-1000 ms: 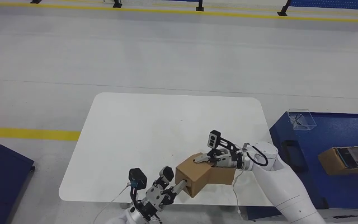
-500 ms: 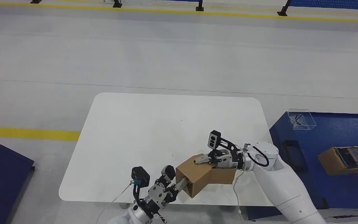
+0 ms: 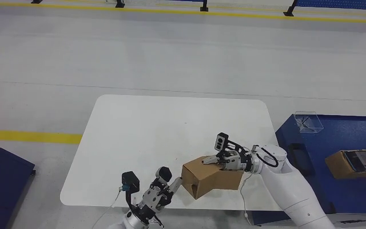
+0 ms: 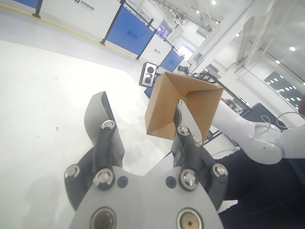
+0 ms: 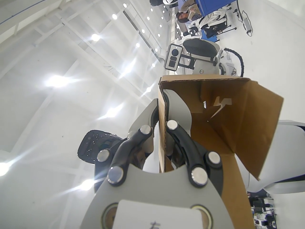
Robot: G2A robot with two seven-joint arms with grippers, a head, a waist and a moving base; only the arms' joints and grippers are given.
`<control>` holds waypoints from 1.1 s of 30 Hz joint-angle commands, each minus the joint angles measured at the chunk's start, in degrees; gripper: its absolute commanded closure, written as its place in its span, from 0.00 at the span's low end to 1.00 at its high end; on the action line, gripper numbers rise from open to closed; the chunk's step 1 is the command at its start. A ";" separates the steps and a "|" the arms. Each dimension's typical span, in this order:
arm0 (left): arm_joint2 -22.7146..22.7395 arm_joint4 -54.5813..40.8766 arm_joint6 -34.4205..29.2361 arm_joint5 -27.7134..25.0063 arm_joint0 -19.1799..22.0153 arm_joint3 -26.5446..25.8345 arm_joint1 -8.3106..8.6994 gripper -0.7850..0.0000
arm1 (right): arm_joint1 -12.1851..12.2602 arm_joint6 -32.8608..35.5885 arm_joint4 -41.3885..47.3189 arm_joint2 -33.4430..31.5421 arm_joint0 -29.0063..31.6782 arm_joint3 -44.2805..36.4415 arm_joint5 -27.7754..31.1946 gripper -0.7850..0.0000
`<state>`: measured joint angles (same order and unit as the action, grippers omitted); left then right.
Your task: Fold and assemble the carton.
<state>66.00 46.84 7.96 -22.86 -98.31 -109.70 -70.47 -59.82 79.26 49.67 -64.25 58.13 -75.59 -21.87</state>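
**Carton clamped by right tool, left tool spread at its open end**

In the top view, a brown carton (image 3: 213, 176) was seen above the near edge of the white desk (image 3: 171, 131), toward its right side, and was tilted. Whether it rested on the desk could not be told. The right tool (image 3: 220, 161) was placed at the carton's upper far edge. The left tool (image 3: 171, 185) was set just beside the carton's open near end, low at the desk's front edge.

In the left wrist view, the left tool (image 4: 139, 104) was shown with its fingers (image 4: 101, 110) spread wide apart and nothing held between them. The carton (image 4: 195, 96) was seen just beyond them, its open end turned toward the camera. One finger was lined up against that opening, the other stood clear over the desk (image 4: 47, 84). Contact between finger and cardboard could not be judged.

In the right wrist view, the right tool (image 5: 162, 114) was shown clamped on one wall of the carton (image 5: 228, 125): one finger lay outside the wall and the other inside. The carton's hollow interior and a loose flap were visible past the grip.
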 commanded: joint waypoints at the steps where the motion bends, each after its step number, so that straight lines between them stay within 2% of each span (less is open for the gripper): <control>1: -0.02 0.03 -0.33 -0.12 -0.18 0.08 0.04 0.41 | -0.04 0.33 0.24 0.27 -0.17 0.26 -0.39 1.00; 13: -3.65 3.17 -2.60 4.61 2.91 2.48 -0.60 0.40 | -0.02 0.89 -0.14 1.04 -0.39 -0.18 0.10 1.00; 18: -2.47 1.76 -0.78 2.94 1.97 1.16 -0.43 0.37 | 0.07 0.44 0.96 0.48 -0.57 0.89 -0.72 1.00; 22: -0.10 -1.73 0.51 -1.46 -0.13 -0.51 0.04 0.38 | -0.14 0.64 3.63 0.95 -1.47 3.08 -2.52 1.00; 24: 1.18 -3.75 1.81 -4.23 -0.90 -0.95 0.24 0.30 | -0.26 0.34 5.68 2.21 -2.07 3.96 -2.82 1.00; 25: 1.68 -4.86 2.83 -5.70 -1.22 -1.01 0.30 0.09 | -0.28 0.04 6.92 3.10 -2.37 4.51 -3.13 1.00; 26: 1.96 -6.39 3.66 -7.22 -1.53 -0.82 0.34 0.00 | -0.26 -0.33 8.19 4.10 -2.86 4.91 -3.49 1.00; 28: 2.15 -9.16 4.11 -10.65 -1.67 -0.24 0.42 0.00 | -0.16 -0.59 10.94 6.11 -3.66 5.21 -3.76 1.00; 33: 2.16 -9.53 4.01 -11.09 -1.68 -0.07 0.43 0.00 | -0.16 -0.59 10.94 6.11 -3.66 5.21 -3.76 1.00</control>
<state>68.16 37.28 11.97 -34.01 -99.99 -109.74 -70.03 -59.97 78.66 60.63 -58.12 54.47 -70.37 -25.64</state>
